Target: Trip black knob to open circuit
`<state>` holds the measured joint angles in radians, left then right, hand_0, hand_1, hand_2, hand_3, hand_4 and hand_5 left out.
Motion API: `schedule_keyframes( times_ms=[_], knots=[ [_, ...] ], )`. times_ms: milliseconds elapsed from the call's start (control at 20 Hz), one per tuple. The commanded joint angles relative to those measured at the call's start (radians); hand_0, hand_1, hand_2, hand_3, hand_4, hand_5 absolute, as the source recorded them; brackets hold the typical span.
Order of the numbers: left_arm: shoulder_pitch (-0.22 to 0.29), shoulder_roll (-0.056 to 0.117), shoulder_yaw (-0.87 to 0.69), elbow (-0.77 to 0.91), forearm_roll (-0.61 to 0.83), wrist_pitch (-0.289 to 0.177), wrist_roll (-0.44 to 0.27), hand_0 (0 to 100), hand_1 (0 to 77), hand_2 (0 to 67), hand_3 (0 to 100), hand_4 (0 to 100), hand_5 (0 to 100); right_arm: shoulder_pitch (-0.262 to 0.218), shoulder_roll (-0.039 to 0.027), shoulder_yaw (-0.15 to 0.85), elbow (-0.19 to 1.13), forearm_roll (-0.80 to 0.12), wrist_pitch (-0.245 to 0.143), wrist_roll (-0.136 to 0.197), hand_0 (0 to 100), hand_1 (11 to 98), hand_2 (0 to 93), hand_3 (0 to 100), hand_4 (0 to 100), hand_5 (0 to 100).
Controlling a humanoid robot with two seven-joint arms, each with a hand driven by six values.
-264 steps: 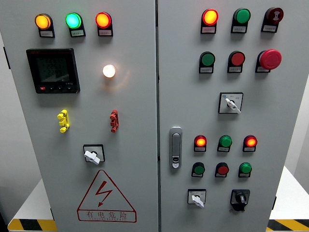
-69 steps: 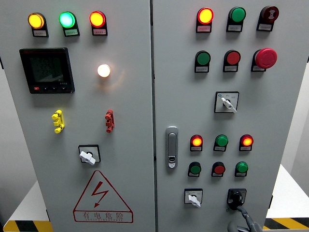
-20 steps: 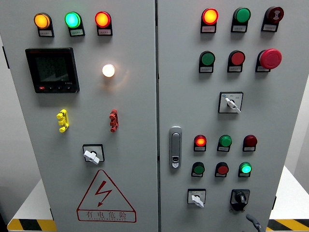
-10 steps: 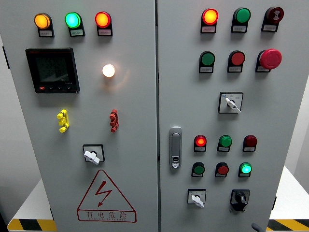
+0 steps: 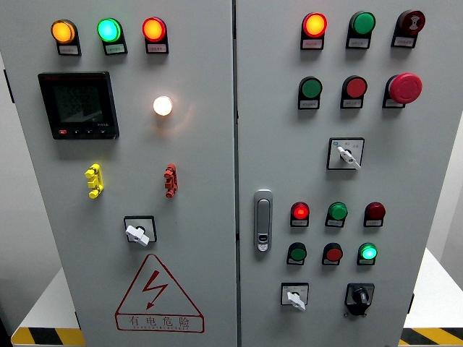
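Grey cabinet doors point(image 5: 195, 181) are filling my head view, and the black knob point(image 5: 359, 296) is sitting untouched at the lower right of the right door. I'm no longer seeing the fingertip that was poking up below it half a second ago, so I cannot tell either hand's state; the green lamp point(image 5: 369, 252) above the knob is still glowing.

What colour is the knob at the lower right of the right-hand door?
Black, on a black base: the black knob, seen in the head view.

The knob point(image 5: 359, 296) sits at the right door's point(image 5: 427, 181) lower right; the latch handle point(image 5: 263, 220) left of it, higher.
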<state>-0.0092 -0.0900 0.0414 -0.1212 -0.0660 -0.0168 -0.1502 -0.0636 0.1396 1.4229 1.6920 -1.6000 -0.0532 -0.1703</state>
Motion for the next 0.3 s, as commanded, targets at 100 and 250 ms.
schedule_keyframes(
  times_ms=[100, 250],
  knots=[
    [0.000, 0.000, 0.000, 0.000, 0.000, 0.000, 0.000, 0, 3.4, 12.9, 21, 7, 2, -0.001, 0.0015, 0.001, 0.000, 0.000, -0.008, 0.000, 86, 47.4, 11.7, 23, 20, 37],
    [0.000, 0.000, 0.000, 0.000, 0.000, 0.000, 0.000, 0, 3.4, 12.9, 21, 7, 2, -0.001, 0.0015, 0.001, 0.000, 0.000, -0.010, 0.000, 86, 47.4, 11.7, 22, 20, 37]
  ],
)
